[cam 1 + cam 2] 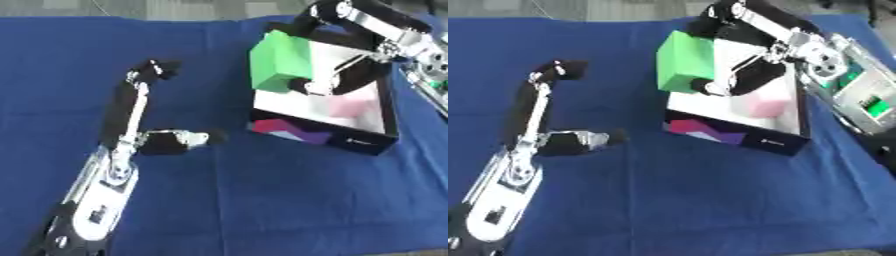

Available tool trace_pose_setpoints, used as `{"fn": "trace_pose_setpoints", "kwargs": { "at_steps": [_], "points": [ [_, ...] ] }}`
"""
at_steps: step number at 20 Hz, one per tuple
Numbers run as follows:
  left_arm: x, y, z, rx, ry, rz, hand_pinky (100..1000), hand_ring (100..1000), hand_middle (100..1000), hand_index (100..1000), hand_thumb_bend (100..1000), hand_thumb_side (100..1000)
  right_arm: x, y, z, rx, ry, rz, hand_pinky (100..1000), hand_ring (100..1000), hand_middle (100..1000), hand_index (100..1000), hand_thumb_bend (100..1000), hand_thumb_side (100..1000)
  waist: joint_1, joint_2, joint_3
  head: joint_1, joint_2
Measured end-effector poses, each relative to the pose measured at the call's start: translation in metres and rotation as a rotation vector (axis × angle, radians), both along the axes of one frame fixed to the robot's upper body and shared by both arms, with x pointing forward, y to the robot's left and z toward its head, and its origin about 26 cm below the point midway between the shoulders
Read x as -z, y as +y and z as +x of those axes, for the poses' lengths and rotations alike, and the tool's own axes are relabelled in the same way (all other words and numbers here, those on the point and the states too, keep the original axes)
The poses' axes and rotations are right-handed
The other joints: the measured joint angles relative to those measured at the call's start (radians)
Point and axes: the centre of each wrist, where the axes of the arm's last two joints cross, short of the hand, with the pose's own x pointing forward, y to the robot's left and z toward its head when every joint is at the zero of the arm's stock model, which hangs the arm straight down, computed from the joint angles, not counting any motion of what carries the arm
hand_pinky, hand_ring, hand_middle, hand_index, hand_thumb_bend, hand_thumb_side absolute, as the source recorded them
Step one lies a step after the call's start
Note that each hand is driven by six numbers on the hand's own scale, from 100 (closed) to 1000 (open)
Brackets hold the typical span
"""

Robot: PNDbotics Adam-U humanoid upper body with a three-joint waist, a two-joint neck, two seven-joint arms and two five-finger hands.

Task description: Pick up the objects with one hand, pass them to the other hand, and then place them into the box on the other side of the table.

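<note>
Left hand [144, 122] fingers open; right hand [741, 70] grips green block [280, 60] over box [785, 142]; label unreadable.

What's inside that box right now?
In the box: a pink object, and the right hand holding a green block over it. Anything beneath them is hidden.

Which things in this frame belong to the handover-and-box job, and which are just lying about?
Job:
- green block, held by the right hand above the box
- box, white inside
- pale pink object lying in the box
- left hand, fingers open, holding nothing

Lying about:
- blue cloth covering the table
- nothing else loose shows
</note>
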Motion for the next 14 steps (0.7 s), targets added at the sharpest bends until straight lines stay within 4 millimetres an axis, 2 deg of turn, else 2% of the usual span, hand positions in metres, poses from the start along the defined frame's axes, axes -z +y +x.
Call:
{"fn": "trace_pose_setpoints", "kwargs": {
  "at_steps": [1,2,8,14],
  "points": [
    [0.000,0.000,0.000,-0.001,0.001,0.000,758,671,625,791,1000,581,0.001,-0.002,-0.001,0.017,-0.004,0.007,803,631,242,611,299,100,0.002,-0.001,-0.002,-0.005,-0.002],
    [0.000,0.001,0.000,-0.003,0.000,0.001,758,671,624,791,1000,581,0.001,-0.005,-0.001,0.035,-0.006,0.014,803,631,240,611,363,100,0.003,-0.002,-0.004,-0.010,-0.005],
    [0.000,0.004,0.001,-0.012,0.003,0.007,758,672,623,790,1000,580,0.003,-0.018,-0.004,0.143,-0.015,0.050,802,632,244,615,364,100,0.010,-0.004,-0.009,-0.029,-0.010],
    [0.001,0.004,0.001,-0.015,0.006,0.012,758,672,624,791,1000,582,0.010,-0.041,0.004,0.273,-0.002,0.070,800,632,251,615,375,100,0.015,-0.005,-0.011,-0.042,-0.020]
  ]
}}
